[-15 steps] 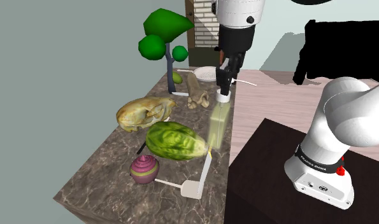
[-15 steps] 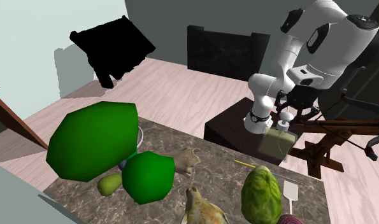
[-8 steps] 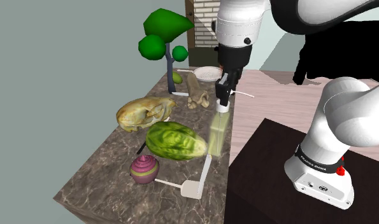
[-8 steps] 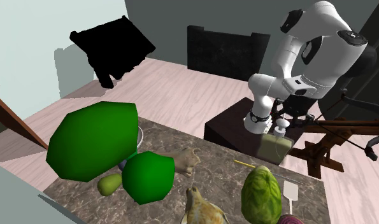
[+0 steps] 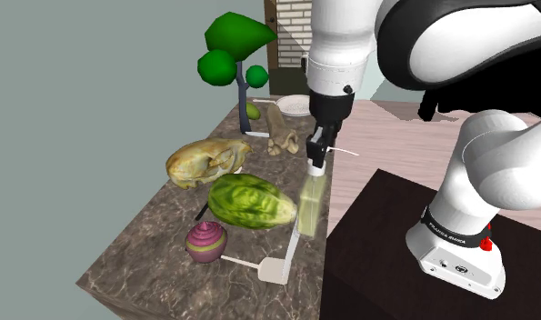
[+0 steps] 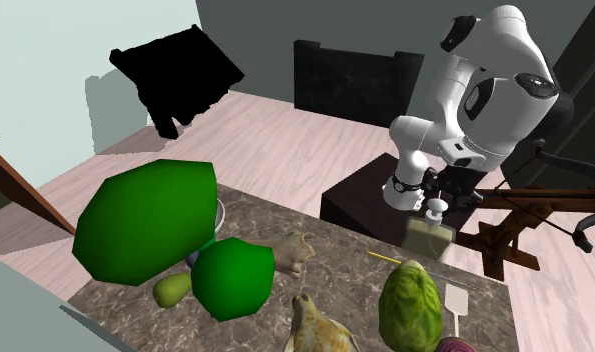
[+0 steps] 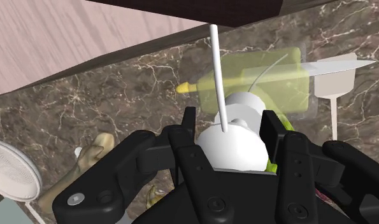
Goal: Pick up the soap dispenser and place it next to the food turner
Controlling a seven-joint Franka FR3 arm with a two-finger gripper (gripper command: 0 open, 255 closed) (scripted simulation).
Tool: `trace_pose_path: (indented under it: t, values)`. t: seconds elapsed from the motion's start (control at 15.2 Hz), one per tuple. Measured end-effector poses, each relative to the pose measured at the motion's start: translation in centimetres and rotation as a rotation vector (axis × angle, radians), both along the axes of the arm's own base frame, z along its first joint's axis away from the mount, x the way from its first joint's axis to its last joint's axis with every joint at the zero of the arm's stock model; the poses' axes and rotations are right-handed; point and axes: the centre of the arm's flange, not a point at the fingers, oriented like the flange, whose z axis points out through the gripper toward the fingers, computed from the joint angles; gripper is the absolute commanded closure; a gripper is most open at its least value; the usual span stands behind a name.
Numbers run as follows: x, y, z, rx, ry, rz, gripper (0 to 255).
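At counter (image 5: pixel 141 250) edge | wrist: claw (image 7: pixel 230 124) clamped on soap dispenser (image 7: pixel 280 86) | shoulder: food turner (image 5: pixel 275 269) just beside

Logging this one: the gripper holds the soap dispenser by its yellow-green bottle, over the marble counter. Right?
Not quite. The wrist view shows the gripper holding the soap dispenser by its white pump head, not the yellow-green bottle. It is over the marble counter.
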Motion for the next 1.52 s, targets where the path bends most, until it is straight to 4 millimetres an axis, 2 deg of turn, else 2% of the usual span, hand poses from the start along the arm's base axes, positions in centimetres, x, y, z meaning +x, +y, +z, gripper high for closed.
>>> trace_pose_path:
  t: [0.59, 1.06, 1.12, 1.52]
  values:
    - [0.1, -0.1, -4.9, 0.0, 0.0, 0.0, 255]
    - [0.0, 0.0, -5.3, 0.002, -0.003, 0.0, 255]
    - [0.0, 0.0, -5.3, 0.002, -0.004, 0.0, 0]
    - [0.0, -0.1, -5.4, 0.001, -0.001, 0.0, 0]
